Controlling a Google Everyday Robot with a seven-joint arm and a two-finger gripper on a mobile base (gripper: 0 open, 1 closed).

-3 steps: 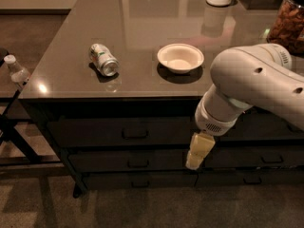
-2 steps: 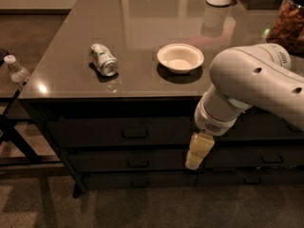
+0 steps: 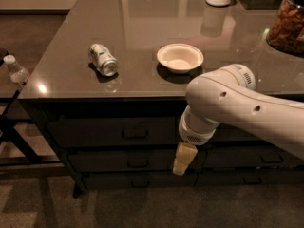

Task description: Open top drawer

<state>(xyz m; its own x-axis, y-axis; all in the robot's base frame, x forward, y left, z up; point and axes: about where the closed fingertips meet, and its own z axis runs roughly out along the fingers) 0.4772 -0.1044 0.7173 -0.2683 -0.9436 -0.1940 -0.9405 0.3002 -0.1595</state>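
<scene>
Approach step. My claw [image 3: 183, 158] hangs pointing down before the drawer stack, right of and below the bar handle [image 3: 135, 132] of the top drawer [image 3: 90, 133]. Whether it is clenched or released I cannot tell. The drawer sits shut under the table [image 3: 66, 75] edge. Next, I judge: move up-left to the handle, grasp, pull outward.
</scene>
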